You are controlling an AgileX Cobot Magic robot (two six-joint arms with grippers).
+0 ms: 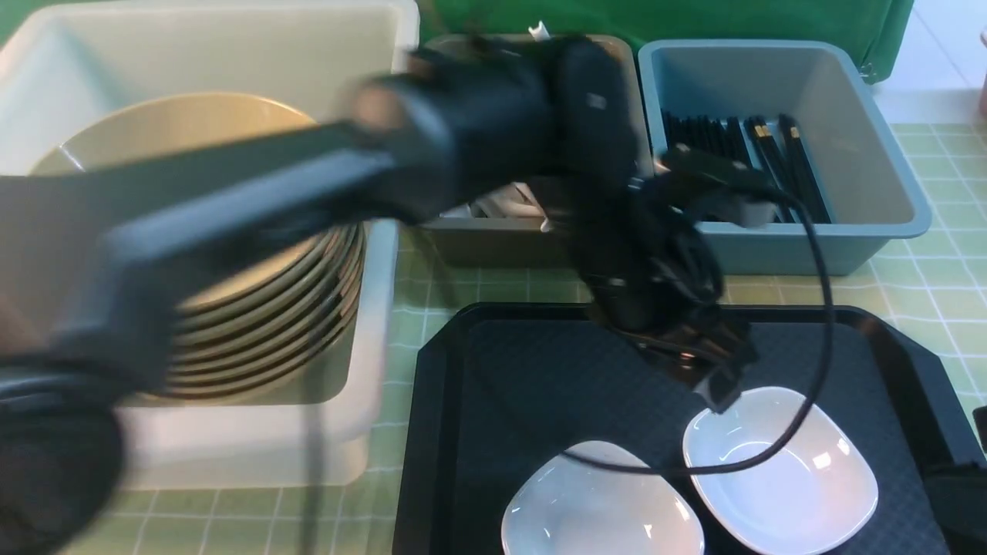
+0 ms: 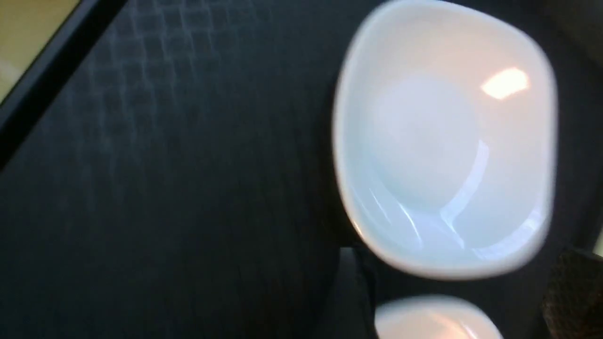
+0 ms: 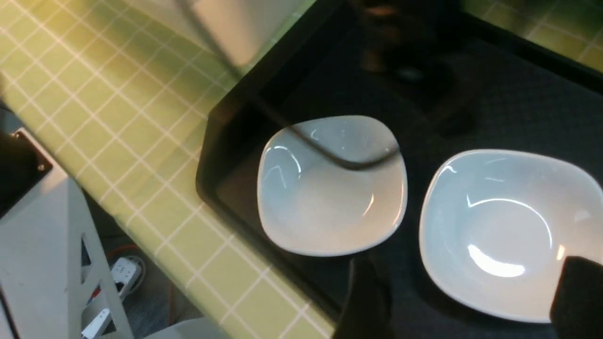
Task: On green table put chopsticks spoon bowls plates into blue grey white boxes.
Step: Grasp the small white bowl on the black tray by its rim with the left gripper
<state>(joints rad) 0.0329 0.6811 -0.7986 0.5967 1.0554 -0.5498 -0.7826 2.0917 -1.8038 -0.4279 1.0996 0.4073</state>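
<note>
Two white bowls lie on the black tray [image 1: 493, 385], one near the front [image 1: 601, 512] and one to its right [image 1: 783, 470]. My left arm sweeps blurred across the front view. Its gripper [image 1: 721, 393] hangs over the far left rim of the right bowl. In the left wrist view a bowl [image 2: 443, 141] takes up the upper right of the frame, and the left gripper [image 2: 461, 294] stands open, holding nothing. My right gripper [image 3: 471, 301] is open over the near edge of a bowl [image 3: 509, 230], beside the other bowl [image 3: 330, 188]. Black chopsticks [image 1: 771, 154] lie in the blue box [image 1: 887, 154].
A white box [image 1: 370, 347] at the left holds a stack of beige plates [image 1: 254, 324]. The grey box [image 1: 493, 239] in the middle is largely hidden behind the arm. A black cable [image 1: 825, 308] loops over the bowls. The green checked table [image 1: 925, 285] surrounds the tray.
</note>
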